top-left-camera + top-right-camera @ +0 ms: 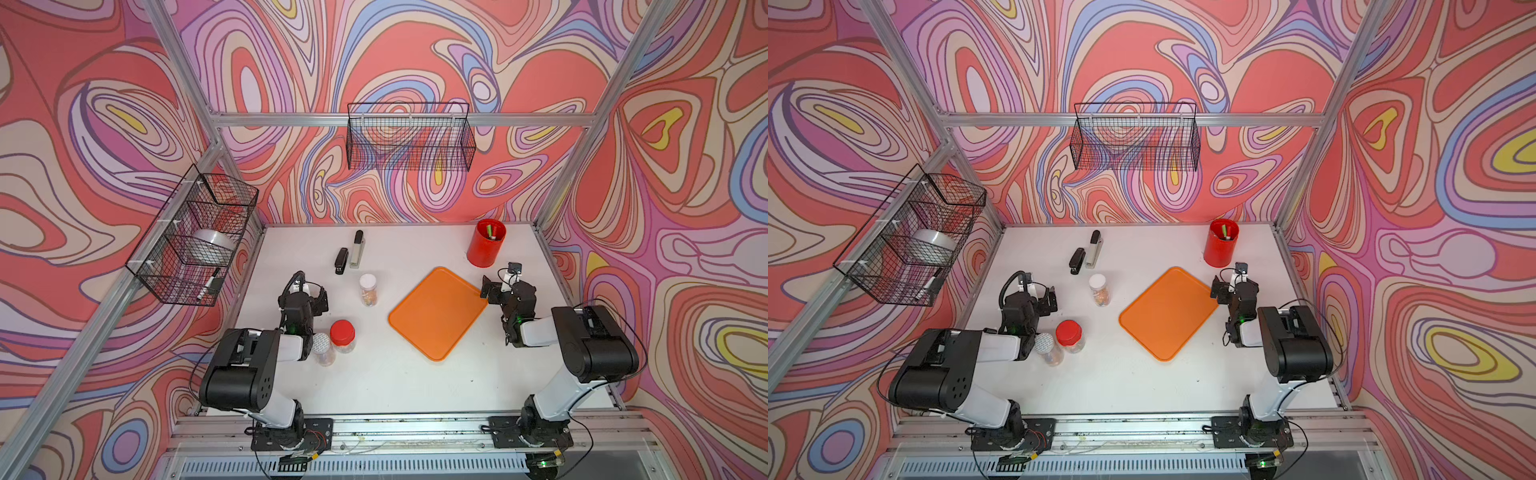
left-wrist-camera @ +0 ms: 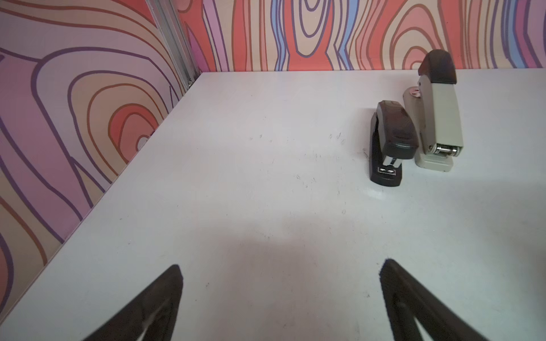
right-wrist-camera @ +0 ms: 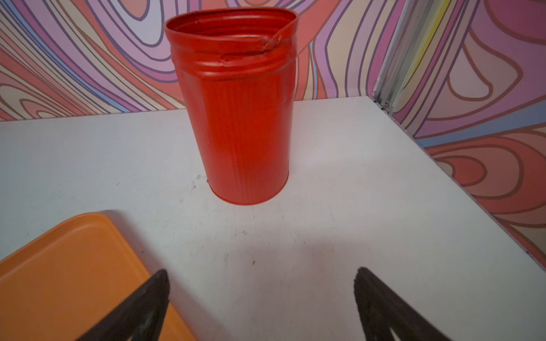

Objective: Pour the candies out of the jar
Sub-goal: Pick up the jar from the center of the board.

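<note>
Nothing is poured yet: the candies [image 1: 369, 297] sit in the capped jar [image 1: 368, 282], orange tray [image 1: 436, 316] bare, left pincer [image 2: 282, 264] and right pincer [image 3: 263, 270] spread, empty.

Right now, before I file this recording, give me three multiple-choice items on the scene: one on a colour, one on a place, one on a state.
1. The tray is: A) green B) orange C) blue.
2. The red can stands: A) on the tray B) at the table's near edge C) on the table, near its far right corner.
3. The left gripper and right gripper are: A) both open and empty B) both shut C) one open, one shut.

Key: 1 B, both top views show it orange. 2 C, its base rests on bare table beyond the tray. 3 A, each wrist view shows jaws spread with only table between them.
</note>
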Available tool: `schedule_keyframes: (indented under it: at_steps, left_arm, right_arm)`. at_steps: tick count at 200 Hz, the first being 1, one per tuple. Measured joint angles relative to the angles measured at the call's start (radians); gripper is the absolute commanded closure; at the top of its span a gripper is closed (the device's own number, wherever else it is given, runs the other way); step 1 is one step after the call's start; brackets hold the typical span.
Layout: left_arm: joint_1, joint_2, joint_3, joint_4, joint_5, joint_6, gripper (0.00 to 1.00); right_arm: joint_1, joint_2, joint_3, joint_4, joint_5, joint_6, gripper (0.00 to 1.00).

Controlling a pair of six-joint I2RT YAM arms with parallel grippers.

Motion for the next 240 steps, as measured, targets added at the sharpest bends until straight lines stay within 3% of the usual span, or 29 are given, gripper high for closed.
schedule_keyframes:
  at_steps: [240]
  left_arm:
    - [0.001,-0.001,0.0,-0.003,0.007,0.0,0.0]
  right_arm:
    - [0.0,-0.038,0.001,-0.051,0.009,0.0,0.04]
